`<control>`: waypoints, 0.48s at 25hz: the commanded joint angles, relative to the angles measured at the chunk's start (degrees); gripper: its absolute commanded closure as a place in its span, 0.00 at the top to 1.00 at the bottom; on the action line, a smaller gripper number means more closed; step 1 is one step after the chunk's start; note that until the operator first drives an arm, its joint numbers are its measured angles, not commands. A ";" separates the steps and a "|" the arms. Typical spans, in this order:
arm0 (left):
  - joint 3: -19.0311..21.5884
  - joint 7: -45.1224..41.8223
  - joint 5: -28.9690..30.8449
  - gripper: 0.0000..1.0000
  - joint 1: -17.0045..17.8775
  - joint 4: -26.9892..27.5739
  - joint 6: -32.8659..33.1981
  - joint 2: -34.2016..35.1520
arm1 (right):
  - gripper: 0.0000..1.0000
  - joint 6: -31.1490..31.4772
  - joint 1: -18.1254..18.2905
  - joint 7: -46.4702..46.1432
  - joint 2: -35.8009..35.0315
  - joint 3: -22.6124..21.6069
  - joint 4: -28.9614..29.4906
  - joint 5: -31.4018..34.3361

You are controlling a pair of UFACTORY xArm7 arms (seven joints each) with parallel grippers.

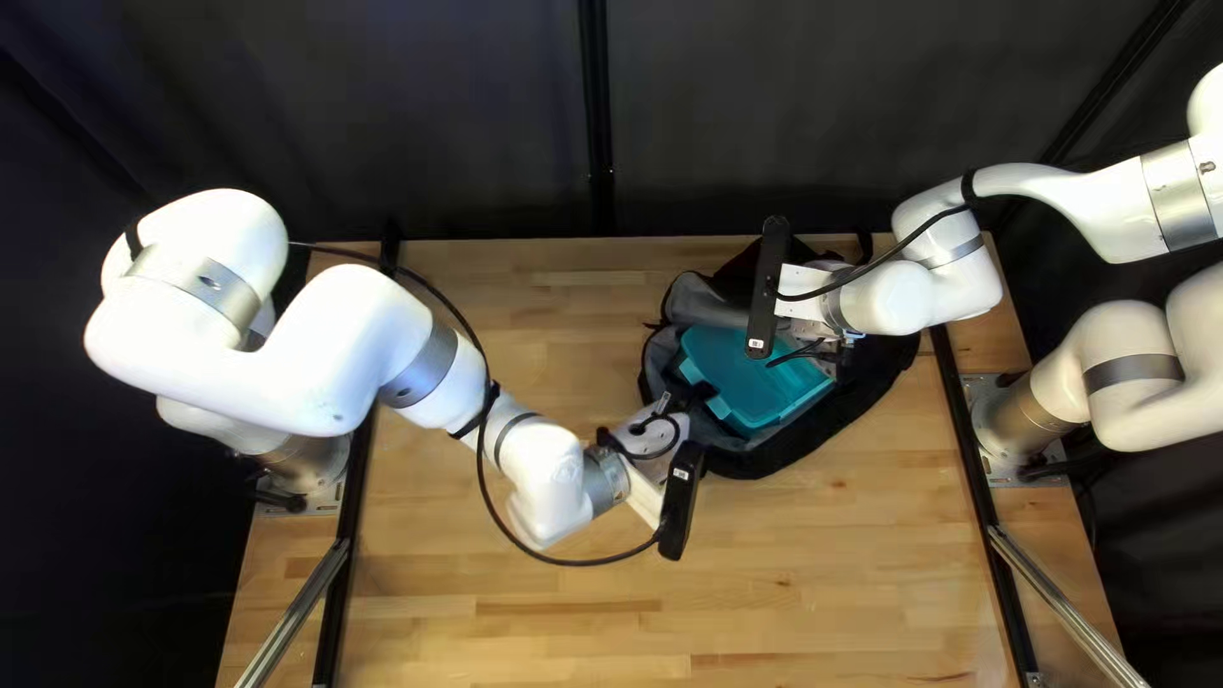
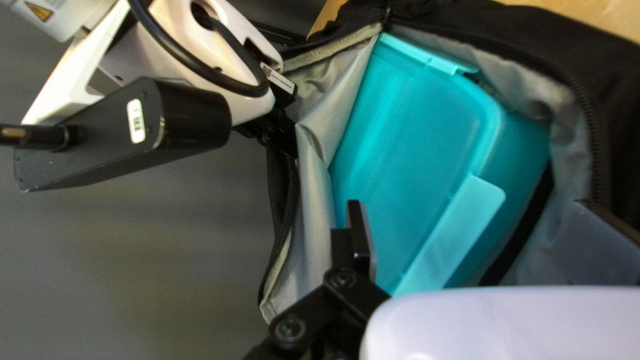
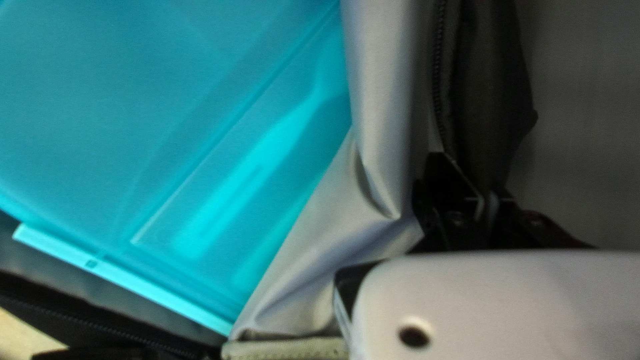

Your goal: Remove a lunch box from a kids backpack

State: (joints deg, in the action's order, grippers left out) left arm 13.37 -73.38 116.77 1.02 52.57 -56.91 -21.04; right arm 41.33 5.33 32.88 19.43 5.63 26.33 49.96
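The teal lunch box (image 1: pixel 752 380) lies inside the unzipped black backpack (image 1: pixel 815 440), its lid and latch showing. My left gripper (image 1: pixel 668 410) is over the backpack's near-left edge. In its wrist view the left gripper (image 2: pixel 481 233) stands open above the lunch box (image 2: pixel 420 140), one finger by the box's side, the other partly hidden. At the box's far-right side is my right gripper (image 1: pixel 831 347). In its wrist view the right gripper (image 3: pixel 481 200) is shut on the backpack's edge (image 3: pixel 483 100), beside the grey lining (image 3: pixel 380 100) and the lunch box (image 3: pixel 167 133).
The wooden table (image 1: pixel 561 624) extends around the backpack, with a dark curtain (image 1: pixel 421 115) behind. My left arm (image 1: pixel 421 357) reaches in across the table's left side; a black cable (image 1: pixel 482 472) loops from it. The right arm (image 1: pixel 943 287) crosses above the backpack's far right.
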 commanded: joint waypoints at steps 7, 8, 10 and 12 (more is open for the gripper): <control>-0.66 6.84 -3.89 1.00 -0.04 5.45 -0.28 -4.96 | 0.00 0.00 0.00 0.00 0.00 0.00 0.00 0.00; -0.68 7.68 -4.43 1.00 -0.03 5.84 -0.28 -5.16 | 0.00 0.00 0.00 0.00 0.00 0.00 0.00 0.00; -0.66 9.41 -5.64 1.00 0.02 6.45 -0.39 -5.37 | 0.00 0.00 0.00 0.00 0.00 0.00 0.00 0.00; -0.64 11.21 -6.97 1.00 0.10 6.86 -0.69 -5.44 | 0.00 0.00 0.00 0.00 0.00 0.00 0.00 0.00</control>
State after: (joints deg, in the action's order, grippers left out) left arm 12.71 -64.02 111.22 1.01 58.83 -57.32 -26.27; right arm 41.33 5.33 32.88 19.43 5.63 26.33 49.96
